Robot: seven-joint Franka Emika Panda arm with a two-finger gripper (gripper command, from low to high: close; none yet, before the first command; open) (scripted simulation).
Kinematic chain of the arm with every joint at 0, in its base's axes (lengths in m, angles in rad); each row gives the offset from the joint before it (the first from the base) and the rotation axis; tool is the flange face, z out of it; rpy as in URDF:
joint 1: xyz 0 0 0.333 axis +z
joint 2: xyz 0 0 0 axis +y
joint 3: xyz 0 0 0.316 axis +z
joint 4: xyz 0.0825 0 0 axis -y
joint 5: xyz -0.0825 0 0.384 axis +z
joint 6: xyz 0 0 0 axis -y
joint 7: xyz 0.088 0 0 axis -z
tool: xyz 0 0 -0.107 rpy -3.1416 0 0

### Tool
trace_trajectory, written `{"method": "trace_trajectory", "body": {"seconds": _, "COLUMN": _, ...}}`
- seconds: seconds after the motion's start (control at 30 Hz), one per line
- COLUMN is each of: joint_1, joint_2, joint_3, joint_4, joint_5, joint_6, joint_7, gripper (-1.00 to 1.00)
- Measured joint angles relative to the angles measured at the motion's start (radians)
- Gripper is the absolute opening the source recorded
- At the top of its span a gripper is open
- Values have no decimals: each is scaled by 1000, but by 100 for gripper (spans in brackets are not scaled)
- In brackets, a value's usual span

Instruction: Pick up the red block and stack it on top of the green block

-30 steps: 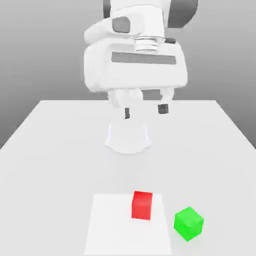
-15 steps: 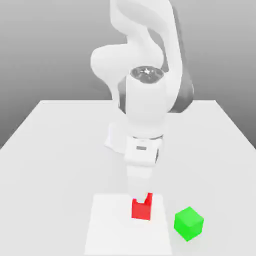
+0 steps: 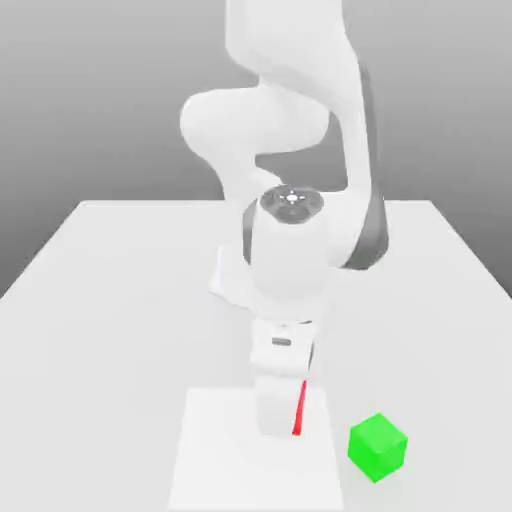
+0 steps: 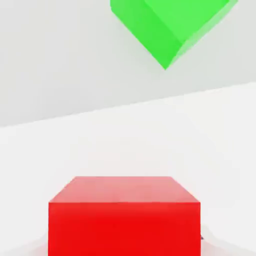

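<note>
The red block [image 3: 299, 410] lies on a paler square patch [image 3: 215, 460] of the table, and the hand hides all of it but a thin red sliver. My gripper [image 3: 282, 422] is down around it, shut on the red block. In the hand view the red block [image 4: 124, 215] sits very close, right under the hand. The green block [image 3: 377, 447] rests on the table a short way to the exterior view's right of the red one, apart from it and turned corner-on. It also appears in the hand view as the green block [image 4: 170, 25] beyond the red one.
The white table [image 3: 110, 300] stretches wide on both sides of the blocks. The arm's round base [image 3: 228, 285] stands behind the hand, near the middle of the table. The near table edge lies just below the pale patch.
The arm came down from high above the table onto the red block. The hand now covers the block and the gripper has shut on it. Neither block has moved.
</note>
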Motion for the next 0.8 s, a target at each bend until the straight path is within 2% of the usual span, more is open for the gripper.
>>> {"method": "trace_trajectory", "body": {"seconds": 0.1, "joint_1": -12, "joint_2": -97, "joint_3": -7, "joint_4": -12, "joint_5": -70, "joint_6": -84, "joint_7": 61, "gripper": -100}}
{"method": "trace_trajectory", "body": {"seconds": 0.17, "joint_1": -27, "joint_2": -110, "joint_3": 9, "joint_4": 10, "joint_5": -82, "joint_6": -120, "joint_7": 137, "gripper": -100}}
{"method": "trace_trajectory", "body": {"seconds": 0.33, "joint_1": -121, "joint_2": -96, "joint_3": 137, "joint_4": 94, "joint_5": -85, "joint_6": -190, "joint_7": 357, "gripper": -100}}
{"method": "trace_trajectory", "body": {"seconds": 0.43, "joint_1": -36, "joint_2": -83, "joint_3": 209, "joint_4": 147, "joint_5": -85, "joint_6": -230, "joint_7": 494, "gripper": -100}}
{"method": "trace_trajectory", "body": {"seconds": 0.5, "joint_1": 5, "joint_2": -74, "joint_3": 212, "joint_4": 183, "joint_5": -82, "joint_6": -257, "joint_7": 582, "gripper": -100}}
{"method": "trace_trajectory", "body": {"seconds": 0.6, "joint_1": 9, "joint_2": -42, "joint_3": 217, "joint_4": 206, "joint_5": -80, "joint_6": -249, "joint_7": 637, "gripper": -100}}
{"method": "trace_trajectory", "body": {"seconds": 0.7, "joint_1": 14, "joint_2": 85, "joint_3": 212, "joint_4": 218, "joint_5": -89, "joint_6": -133, "joint_7": 661, "gripper": -100}}
{"method": "trace_trajectory", "body": {"seconds": 0.73, "joint_1": 15, "joint_2": 109, "joint_3": 210, "joint_4": 219, "joint_5": -92, "joint_6": -110, "joint_7": 664, "gripper": 100}}
{"method": "trace_trajectory", "body": {"seconds": 0.8, "joint_1": 15, "joint_2": 109, "joint_3": 210, "joint_4": 219, "joint_5": -92, "joint_6": -110, "joint_7": 664, "gripper": 100}}
